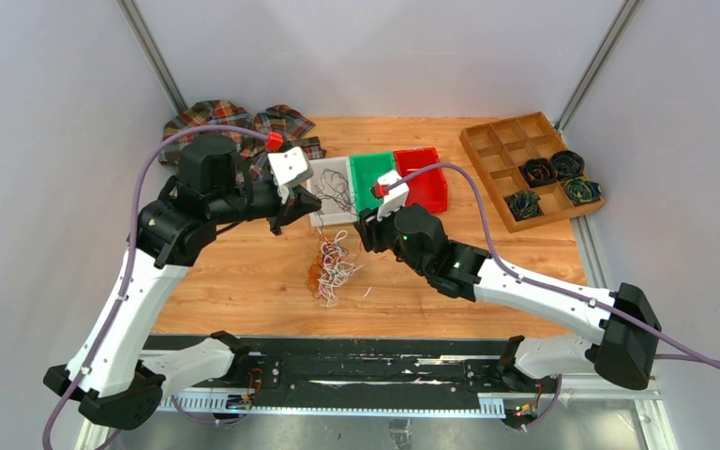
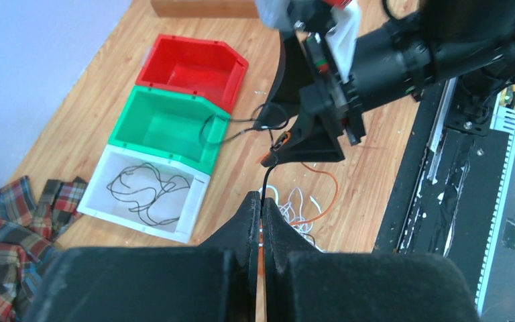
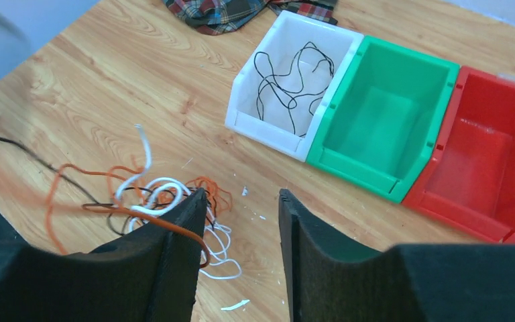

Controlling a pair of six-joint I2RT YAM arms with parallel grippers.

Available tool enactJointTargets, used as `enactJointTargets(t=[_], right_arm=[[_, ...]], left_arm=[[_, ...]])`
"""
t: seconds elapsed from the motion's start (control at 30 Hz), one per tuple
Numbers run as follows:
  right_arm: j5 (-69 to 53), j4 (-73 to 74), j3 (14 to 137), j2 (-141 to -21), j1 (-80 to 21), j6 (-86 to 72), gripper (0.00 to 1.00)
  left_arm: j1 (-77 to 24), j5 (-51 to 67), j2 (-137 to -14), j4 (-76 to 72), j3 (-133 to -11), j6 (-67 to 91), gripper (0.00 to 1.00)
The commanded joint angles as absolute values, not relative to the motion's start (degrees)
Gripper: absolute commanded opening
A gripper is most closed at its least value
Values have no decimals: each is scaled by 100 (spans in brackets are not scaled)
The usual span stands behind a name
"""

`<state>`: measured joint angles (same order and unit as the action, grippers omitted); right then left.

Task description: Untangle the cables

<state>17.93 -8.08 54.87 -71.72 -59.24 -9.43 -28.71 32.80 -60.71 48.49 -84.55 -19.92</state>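
the wooden table (image 1: 244, 272) fills the scene, with both arms reaching in over its middle. at its far right corner sits a wooden tray (image 1: 487, 141) split into compartments, four of them holding dark wound coils (image 1: 553, 169). a plaid cloth (image 1: 216, 117) lies crumpled at the far left. between them three bins stand in a touching row: white (image 3: 268, 131), green (image 3: 355, 171) and red (image 3: 469, 215). one loose black strand (image 3: 288, 87) lies curled in the white bin.

the cables (image 1: 333, 272), a tangled bunch of white, orange and black strands, lie on the bare wood in front of the bins, between the two arms. the left gripper (image 2: 262, 198) hangs over the bunch with its fingers pressed together on thin strands, a black one running up from its tips toward the other arm. the right gripper (image 3: 241, 198) has its fingers apart beside the bunch, an orange strand draped across one finger (image 3: 181, 228).
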Motion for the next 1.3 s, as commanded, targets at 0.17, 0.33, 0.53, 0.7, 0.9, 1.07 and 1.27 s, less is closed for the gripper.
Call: enactJointTargets(t=[0.17, 0.33, 0.53, 0.7, 0.9, 1.07, 1.27], right_arm=[[2451, -1201, 5133, -7191, -5897, -1660, 2], [2686, -772, 4783, -6747, -5783, -1805, 0], [3006, -183, 4108, -5990, -5578, -2109, 0], [3381, 659, 4045, -5758, -5460, -2274, 1], [2145, 1189, 4643, -5303, -5465, -1768, 56], [702, 568, 5262, -5284, -5467, -1260, 70], [-495, -954, 5755, -6003, -5638, -1103, 71]], left_arm=[[-2899, 3335, -6098, 5122, -9123, -2176, 0], [-2896, 2541, -6160, 5115, -9305, -2473, 0], [-2896, 1675, -5975, 4616, -9135, -2770, 1], [-2894, 770, -5826, 3781, -8919, -2461, 1], [-2892, 1233, -5586, 3389, -8445, -2215, 1], [-2892, 1803, -5660, 3322, -8427, -1726, 1], [-2892, 2206, -5546, 3267, -8359, -1389, 0]])
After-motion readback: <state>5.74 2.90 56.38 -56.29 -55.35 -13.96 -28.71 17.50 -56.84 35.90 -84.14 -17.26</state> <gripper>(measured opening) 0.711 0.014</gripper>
